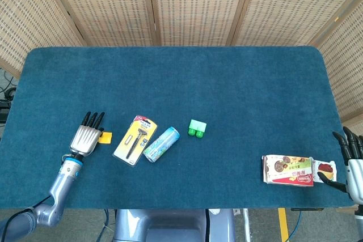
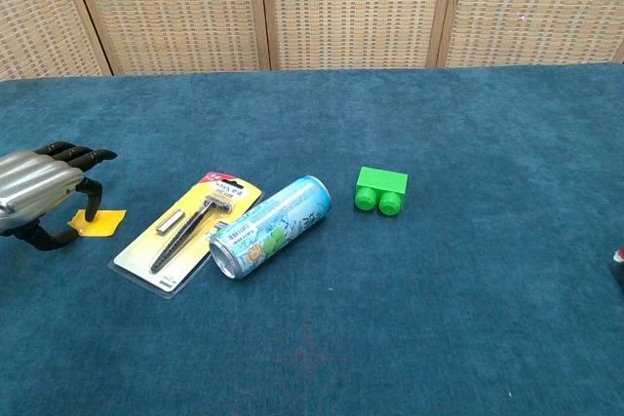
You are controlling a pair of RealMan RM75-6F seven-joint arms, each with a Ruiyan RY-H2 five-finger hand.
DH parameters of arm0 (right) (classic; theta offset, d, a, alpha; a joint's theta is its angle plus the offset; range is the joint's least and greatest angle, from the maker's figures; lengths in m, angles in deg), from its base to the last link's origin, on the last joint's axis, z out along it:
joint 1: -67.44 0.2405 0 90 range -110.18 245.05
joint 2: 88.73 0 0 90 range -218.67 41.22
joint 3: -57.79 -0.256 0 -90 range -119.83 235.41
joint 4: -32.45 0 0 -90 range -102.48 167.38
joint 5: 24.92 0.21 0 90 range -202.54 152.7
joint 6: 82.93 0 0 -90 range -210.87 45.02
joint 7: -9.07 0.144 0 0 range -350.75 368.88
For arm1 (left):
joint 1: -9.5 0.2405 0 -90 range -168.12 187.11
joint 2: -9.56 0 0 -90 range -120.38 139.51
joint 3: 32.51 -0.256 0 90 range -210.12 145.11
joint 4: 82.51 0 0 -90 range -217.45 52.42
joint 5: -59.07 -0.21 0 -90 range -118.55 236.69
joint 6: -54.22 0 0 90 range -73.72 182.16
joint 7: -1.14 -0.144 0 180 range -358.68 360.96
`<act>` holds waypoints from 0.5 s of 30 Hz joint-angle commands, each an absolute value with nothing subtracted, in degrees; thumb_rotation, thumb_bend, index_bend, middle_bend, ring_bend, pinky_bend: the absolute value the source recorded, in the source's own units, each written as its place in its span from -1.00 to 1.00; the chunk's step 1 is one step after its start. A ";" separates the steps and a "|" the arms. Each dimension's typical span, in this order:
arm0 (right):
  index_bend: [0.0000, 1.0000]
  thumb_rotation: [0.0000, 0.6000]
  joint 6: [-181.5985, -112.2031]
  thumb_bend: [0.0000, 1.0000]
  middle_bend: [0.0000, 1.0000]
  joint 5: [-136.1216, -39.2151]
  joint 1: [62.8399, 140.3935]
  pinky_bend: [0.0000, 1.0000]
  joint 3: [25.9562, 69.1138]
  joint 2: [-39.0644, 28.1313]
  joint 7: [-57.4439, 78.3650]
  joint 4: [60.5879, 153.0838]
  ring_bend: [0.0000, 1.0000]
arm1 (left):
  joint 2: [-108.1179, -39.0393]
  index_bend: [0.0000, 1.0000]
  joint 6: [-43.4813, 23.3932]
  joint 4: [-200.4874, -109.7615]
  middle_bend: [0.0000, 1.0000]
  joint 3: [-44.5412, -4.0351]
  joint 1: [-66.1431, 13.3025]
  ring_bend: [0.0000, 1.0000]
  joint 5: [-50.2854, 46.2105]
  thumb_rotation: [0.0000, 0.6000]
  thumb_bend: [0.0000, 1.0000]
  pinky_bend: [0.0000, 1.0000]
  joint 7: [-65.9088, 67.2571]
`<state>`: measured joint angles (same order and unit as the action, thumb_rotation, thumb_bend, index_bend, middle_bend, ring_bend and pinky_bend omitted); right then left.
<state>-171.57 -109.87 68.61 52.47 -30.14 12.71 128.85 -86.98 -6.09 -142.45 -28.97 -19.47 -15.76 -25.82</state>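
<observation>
- Our left hand (image 1: 85,138) sits low over the blue tabletop (image 1: 227,77), fingers spread and slightly curled, grasping nothing.
- Yellow note (image 2: 97,222) lies flat on the tabletop right under that hand's fingertips; in chest view the thumb comes down at its edge. We can't tell whether it actually touches.
- Razor pack (image 1: 135,140) is just beyond the note, on the hand's inner side, lying flat.
- Can (image 1: 161,144) lies on its side, touching the razor pack's far edge.
- Green block (image 1: 197,128) sits past the can, apart from it.
- Our right hand (image 1: 353,160) is at the tabletop's right edge, fingers apart and holding nothing in head view; chest view shows only a sliver of it.
- Snack packet (image 1: 298,170) lies flat just beside the right hand, its end close to the thumb.
</observation>
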 commanded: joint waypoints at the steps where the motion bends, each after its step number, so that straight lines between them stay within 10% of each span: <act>1: -0.81 1.00 -171.55 -0.69 -1.00 -109.72 68.64 -1.00 52.34 -30.26 12.90 128.84 -1.00 | -87.07 0.02 -5.89 -142.39 -1.00 -29.01 -19.51 -1.00 -15.70 1.00 -0.28 -1.00 -25.83; 15: -0.81 1.00 -171.66 -0.69 -1.00 -110.10 68.51 -1.00 52.54 -30.22 13.11 128.77 -1.00 | -86.40 0.11 -5.85 -142.48 -1.00 -29.15 -19.33 -1.00 -15.87 1.00 -0.27 -1.00 -25.17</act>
